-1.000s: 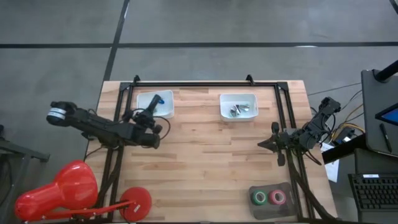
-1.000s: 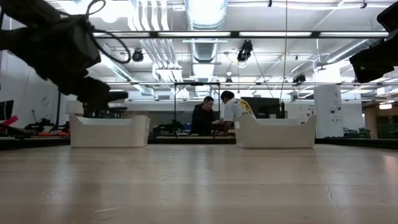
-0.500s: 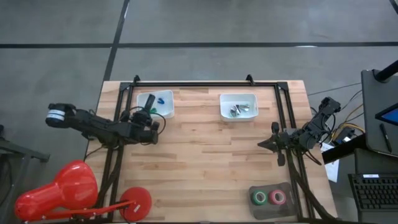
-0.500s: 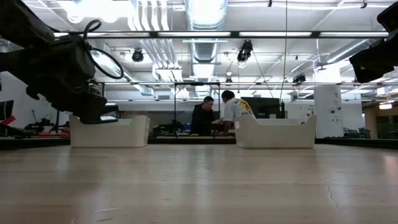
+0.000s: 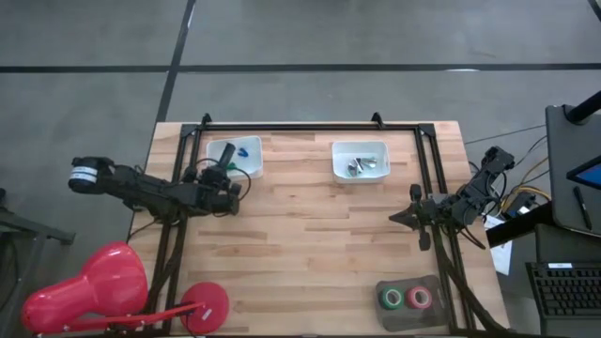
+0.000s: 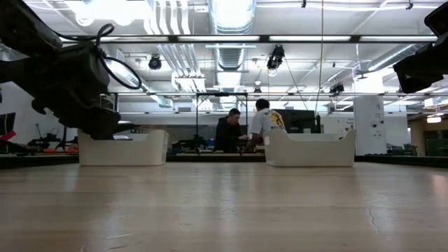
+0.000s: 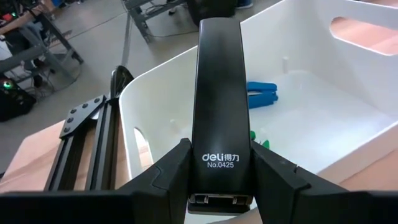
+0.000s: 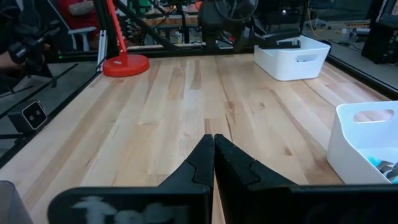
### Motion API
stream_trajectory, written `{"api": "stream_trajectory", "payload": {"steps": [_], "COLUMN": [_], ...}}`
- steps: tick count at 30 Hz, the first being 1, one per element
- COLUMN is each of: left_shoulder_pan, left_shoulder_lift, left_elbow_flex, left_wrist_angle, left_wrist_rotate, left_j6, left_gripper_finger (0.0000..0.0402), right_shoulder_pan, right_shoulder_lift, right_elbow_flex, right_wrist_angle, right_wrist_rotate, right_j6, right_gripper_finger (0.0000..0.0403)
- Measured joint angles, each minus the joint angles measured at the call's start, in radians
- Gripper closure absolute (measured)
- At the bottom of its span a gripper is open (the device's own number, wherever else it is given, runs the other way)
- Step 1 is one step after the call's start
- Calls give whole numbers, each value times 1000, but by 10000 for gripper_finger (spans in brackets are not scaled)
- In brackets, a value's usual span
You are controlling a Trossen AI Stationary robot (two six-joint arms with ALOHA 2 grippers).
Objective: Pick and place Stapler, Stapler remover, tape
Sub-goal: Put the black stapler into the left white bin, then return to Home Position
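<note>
Near the front edge of the tabletop (image 5: 310, 253), by the right front corner, I see a dark tray (image 5: 409, 297) with a green tape roll (image 5: 391, 299) and a red tape roll (image 5: 419, 299) side by side in it. A red stand (image 5: 205, 305) sits at the left front corner. My right hand (image 5: 394, 219) waits over the right edge of the tabletop, about halfway back, and its two fingers are pressed together with nothing between them. My left hand (image 7: 221, 186) is over the left side of the tabletop, farther back, and its fingers are closed on the sides of the black stapler (image 7: 220, 106). The stapler sticks out in front of the hand and reaches over the near wall of the left white bin (image 5: 250, 169), so it hangs above the bin and does not touch the floor of it. Inside that bin I can see a small blue piece (image 7: 261, 95) and a small green piece (image 7: 256, 139) lying on the bottom. The bin stands near the back edge, toward the left back corner. A second white bin (image 5: 361, 147) stands near the back edge too, more to the right, with some shiny metal bits (image 5: 361, 167) in it. Far behind the tabletop, in the low view, two people (image 6: 246, 129) are in the room.
</note>
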Motion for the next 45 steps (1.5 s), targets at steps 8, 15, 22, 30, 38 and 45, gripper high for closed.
{"api": "stream_trajectory", "payload": {"steps": [8,15,22,30,38,45], "left_shoulder_pan": [20,20,26,26,26,26], "left_shoulder_lift": [-1,0,2,2,1,1], "left_elbow_flex": [3,-1,-3,-1,17,20], "left_wrist_angle": [8,21,23,46,50,54], "left_wrist_rotate": [33,51,74,36,22,22], "left_j6": [7,-1,-23,-19,6,7], "left_gripper_finger": [254,254,254,254,252,198], "right_shoulder_pan": [0,0,1,1,1,1], "right_shoulder_lift": [0,0,0,0,0,0], "right_elbow_flex": [0,0,0,0,0,0], "right_wrist_angle": [0,0,0,0,0,0], "right_wrist_rotate": [0,0,0,0,0,0], "right_j6": [0,0,0,0,0,0], "right_gripper_finger": [394,394,394,394,394,394]}}
